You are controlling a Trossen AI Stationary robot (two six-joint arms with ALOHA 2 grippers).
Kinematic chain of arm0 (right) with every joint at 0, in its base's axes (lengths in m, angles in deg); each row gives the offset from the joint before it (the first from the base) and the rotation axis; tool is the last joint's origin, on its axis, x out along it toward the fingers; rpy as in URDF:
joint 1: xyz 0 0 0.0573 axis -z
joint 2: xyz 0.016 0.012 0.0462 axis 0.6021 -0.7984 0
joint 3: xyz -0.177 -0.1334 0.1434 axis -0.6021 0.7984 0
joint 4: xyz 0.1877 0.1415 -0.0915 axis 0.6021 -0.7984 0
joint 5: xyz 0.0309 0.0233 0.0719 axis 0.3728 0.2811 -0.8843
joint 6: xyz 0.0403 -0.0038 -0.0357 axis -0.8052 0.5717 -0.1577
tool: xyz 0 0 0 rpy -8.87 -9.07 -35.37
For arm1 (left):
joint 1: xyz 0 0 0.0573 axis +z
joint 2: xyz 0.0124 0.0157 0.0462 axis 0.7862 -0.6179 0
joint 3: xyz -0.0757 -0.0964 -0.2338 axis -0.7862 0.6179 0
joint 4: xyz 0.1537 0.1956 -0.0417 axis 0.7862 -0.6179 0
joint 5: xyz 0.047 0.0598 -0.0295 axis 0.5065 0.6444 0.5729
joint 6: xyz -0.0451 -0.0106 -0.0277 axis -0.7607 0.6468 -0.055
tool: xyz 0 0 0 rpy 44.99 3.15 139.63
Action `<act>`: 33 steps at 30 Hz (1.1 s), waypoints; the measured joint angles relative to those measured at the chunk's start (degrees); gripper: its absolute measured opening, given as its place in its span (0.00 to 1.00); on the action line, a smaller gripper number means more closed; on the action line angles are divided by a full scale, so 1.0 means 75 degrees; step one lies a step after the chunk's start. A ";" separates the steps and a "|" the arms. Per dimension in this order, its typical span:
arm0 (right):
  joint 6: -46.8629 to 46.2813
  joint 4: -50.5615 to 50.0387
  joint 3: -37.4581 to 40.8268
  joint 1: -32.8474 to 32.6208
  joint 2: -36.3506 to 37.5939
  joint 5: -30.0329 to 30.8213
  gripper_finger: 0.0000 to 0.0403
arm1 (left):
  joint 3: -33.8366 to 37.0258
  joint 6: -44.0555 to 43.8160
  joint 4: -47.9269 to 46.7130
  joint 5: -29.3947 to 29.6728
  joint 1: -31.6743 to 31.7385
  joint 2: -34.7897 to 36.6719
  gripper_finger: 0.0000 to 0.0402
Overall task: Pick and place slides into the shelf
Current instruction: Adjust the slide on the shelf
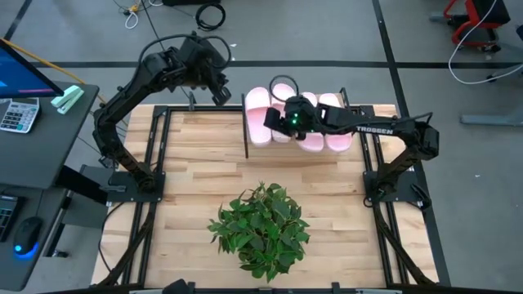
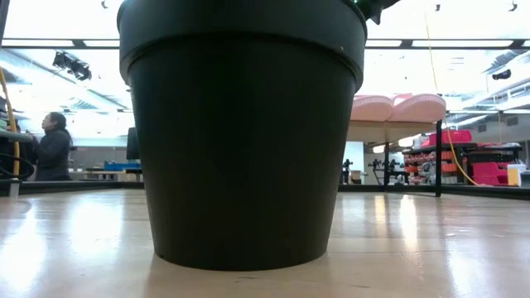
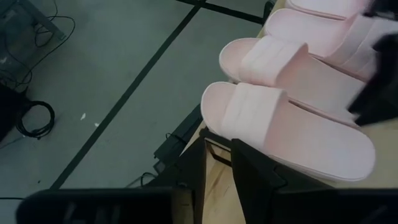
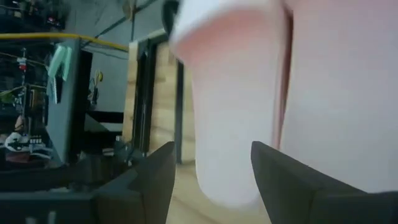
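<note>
Several pale pink slides lie side by side, soles down, on the shelf at the table's far edge. The low view shows two of the slides on the shelf's plank. My right gripper hovers over the row. In its wrist view the open right gripper has one finger on either side of one slide's rounded end, with a gap showing beside one finger. My left gripper is raised left of the shelf and shut. The left wrist view looks down on the nearest slides.
A leafy plant in a big black pot stands at the table's near middle. Black frame rails run along both sides. A desk with a calculator is off to the left. A person stands far behind.
</note>
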State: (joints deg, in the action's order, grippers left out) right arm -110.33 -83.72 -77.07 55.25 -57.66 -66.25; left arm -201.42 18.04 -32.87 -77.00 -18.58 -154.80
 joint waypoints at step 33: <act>0.9618 -0.4779 -0.3273 0.1980 0.0017 0.0365 0.53 | 0.0000 0.0821 -0.0273 0.0003 -0.0282 0.0000 0.21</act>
State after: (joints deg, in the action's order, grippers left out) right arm -38.20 -119.56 -101.62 70.10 -57.53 -63.51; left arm -201.42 24.20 -34.92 -76.97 -20.70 -154.80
